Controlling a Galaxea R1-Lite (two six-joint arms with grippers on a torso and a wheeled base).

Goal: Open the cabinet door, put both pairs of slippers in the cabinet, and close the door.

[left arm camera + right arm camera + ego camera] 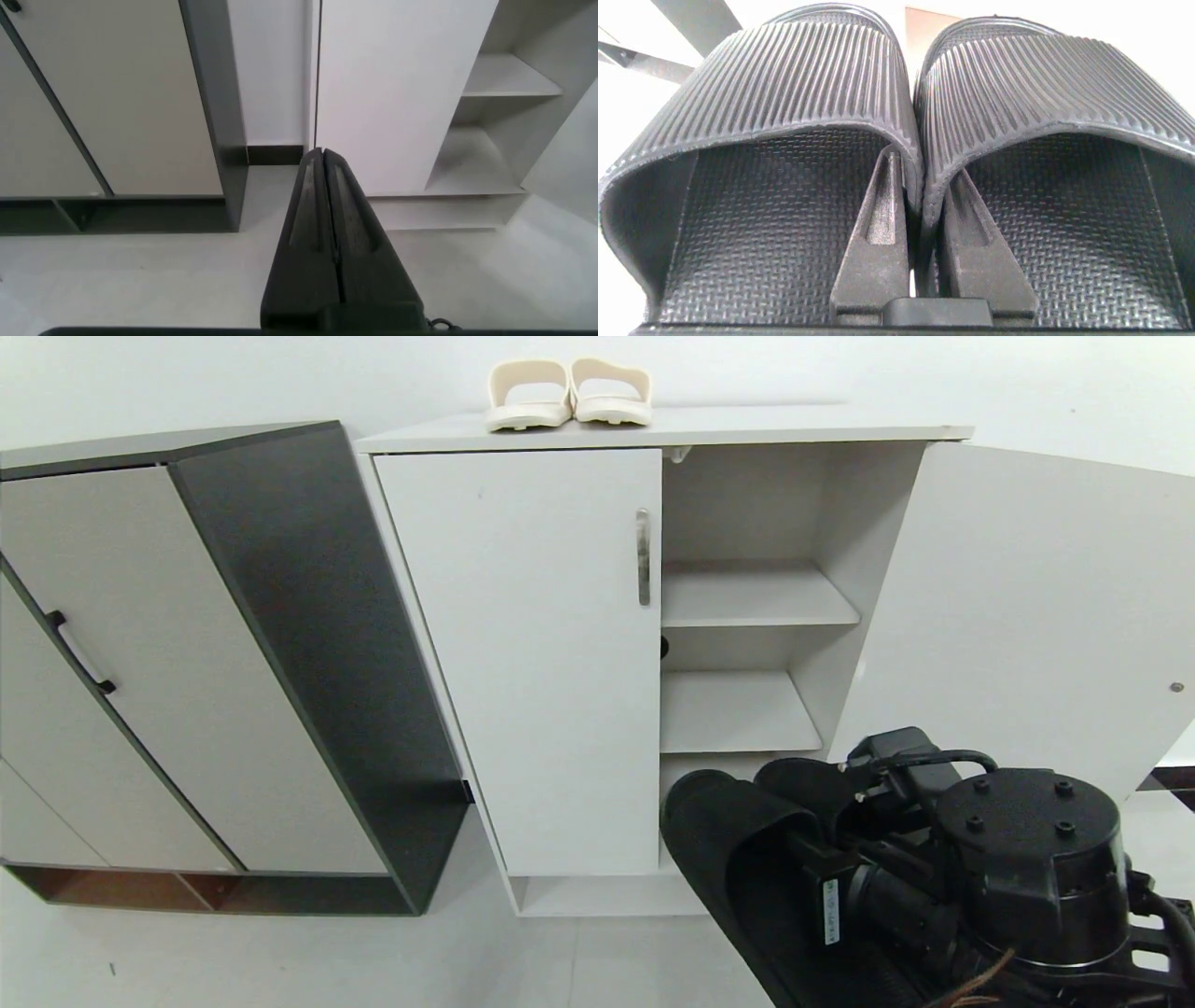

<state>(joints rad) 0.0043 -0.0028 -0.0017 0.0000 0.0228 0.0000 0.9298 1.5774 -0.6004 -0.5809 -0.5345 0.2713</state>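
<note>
The white cabinet (794, 425) has its right door (1027, 607) swung open and its left door (532, 653) closed. Two bare shelves (747, 597) show inside. A beige pair of slippers (569, 394) rests on the cabinet top. A black pair of slippers (738, 840) hangs in front of the open lower compartment. My right gripper (923, 168) is shut on the two touching inner walls of the black slippers (813, 112). My left gripper (322, 154) is shut on nothing, low over the floor, facing the gap between the two cabinets.
A grey and black cabinet (187, 663) with a dark handle stands to the left of the white one, close beside it. A metal handle (642, 557) runs along the closed door's edge. Pale floor (280, 961) lies in front.
</note>
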